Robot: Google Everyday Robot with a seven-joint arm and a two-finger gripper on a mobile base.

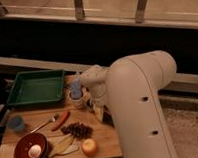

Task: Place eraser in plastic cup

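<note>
OK, arm [138,101] looms over the tabletop's [103,142] right side. Plastic cup [15,123] sits well left, just beyond the red bowl [18,148]. Tool [97,107] hangs beside the white cup [76,99], jaws wide, nothing seen in them. Eraser mostly hidden behind the arm; likely light and stiff, so pinch across its narrow width.

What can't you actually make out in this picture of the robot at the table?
- Eraser: mostly hidden in the camera view; the white arm covers the right side of the table.
- End effector: low beside the white cup, largely masked by its own wrist.
- Blue thing in that cup: too blurred to identify.
</note>
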